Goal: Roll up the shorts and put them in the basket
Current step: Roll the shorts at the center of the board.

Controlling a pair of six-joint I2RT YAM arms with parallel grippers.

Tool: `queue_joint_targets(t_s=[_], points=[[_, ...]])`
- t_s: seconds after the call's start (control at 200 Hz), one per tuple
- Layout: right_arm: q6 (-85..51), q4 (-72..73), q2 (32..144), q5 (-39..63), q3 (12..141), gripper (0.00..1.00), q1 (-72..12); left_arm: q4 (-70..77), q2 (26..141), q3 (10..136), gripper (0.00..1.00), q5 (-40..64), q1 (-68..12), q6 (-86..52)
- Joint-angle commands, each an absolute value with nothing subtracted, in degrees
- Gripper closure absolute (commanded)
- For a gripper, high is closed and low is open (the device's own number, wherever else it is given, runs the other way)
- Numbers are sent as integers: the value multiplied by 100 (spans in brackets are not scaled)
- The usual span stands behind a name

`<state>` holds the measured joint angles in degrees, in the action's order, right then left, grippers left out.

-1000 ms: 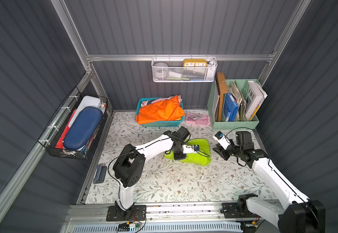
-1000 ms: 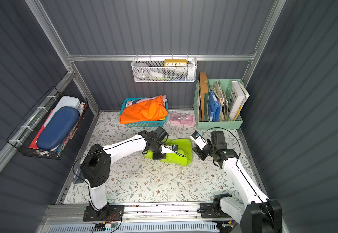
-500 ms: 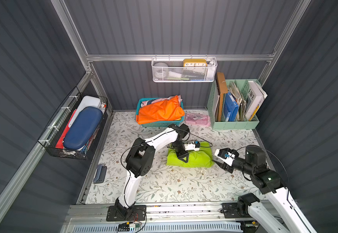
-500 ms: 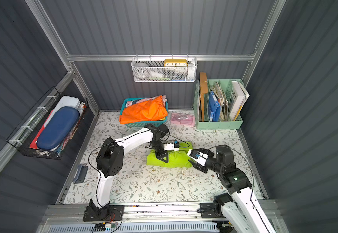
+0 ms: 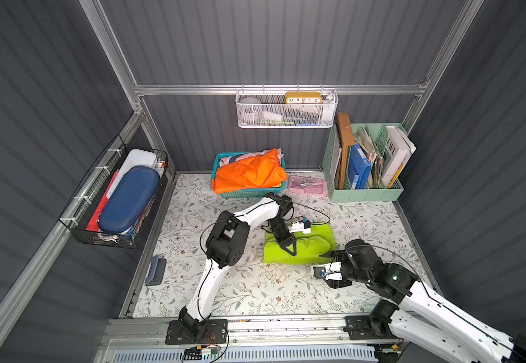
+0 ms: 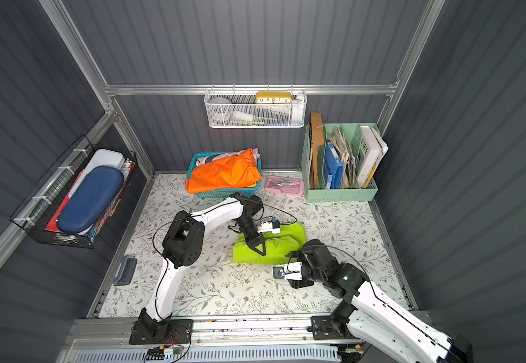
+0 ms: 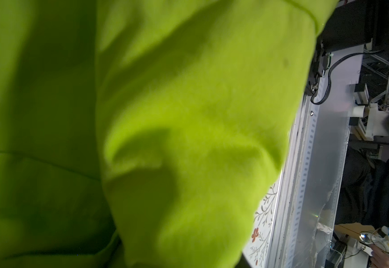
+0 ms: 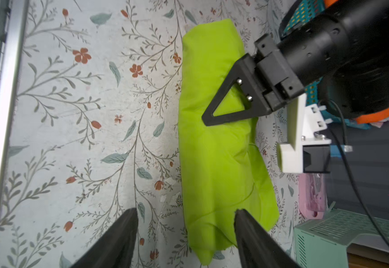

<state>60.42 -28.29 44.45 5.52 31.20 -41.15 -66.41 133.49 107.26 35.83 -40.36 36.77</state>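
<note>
The lime-green shorts (image 5: pixel 309 248) (image 6: pixel 282 248) lie as a thick roll on the flowered mat (image 5: pixel 192 220), crosswise in both top views. My left gripper (image 5: pixel 288 246) (image 6: pixel 259 246) reaches down from the back onto the roll's left half. One triangular black finger lies on top of the fabric (image 8: pixel 212 150) and the other is hidden in the fold. Green cloth (image 7: pixel 189 116) fills the left wrist view. My right gripper (image 5: pixel 324 269) (image 8: pixel 184 232) stands open at the roll's right end, one finger over the cloth, one over the mat.
A teal basket (image 5: pixel 224 193) with an orange garment stands at the back. A pink case (image 5: pixel 307 185) and a green file rack (image 5: pixel 365 191) are at the back right. A grey block (image 5: pixel 156 270) lies at the left edge. The metal rail (image 5: pixel 287 327) runs along the front.
The right arm swung from the back right round to the roll's near right end, and its jaws opened. The left gripper turned and brought the shorts slightly forward.
</note>
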Motion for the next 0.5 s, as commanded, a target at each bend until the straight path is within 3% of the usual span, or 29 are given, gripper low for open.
queue_joint_targets(t_s=[0.0,0.245,0.495], points=[[6548,-2086,4889,-241,3071,29,-4286,-6536,13923,10626,76,3288,-4083,3639],[6481,-1060,5778,-434,3015,28,-4351,-6475,14191,10541,75,3357,-4061,3603],[6473,-987,6447,-708,2974,28,-4359,-6450,14159,10503,75,3349,-4012,3595]])
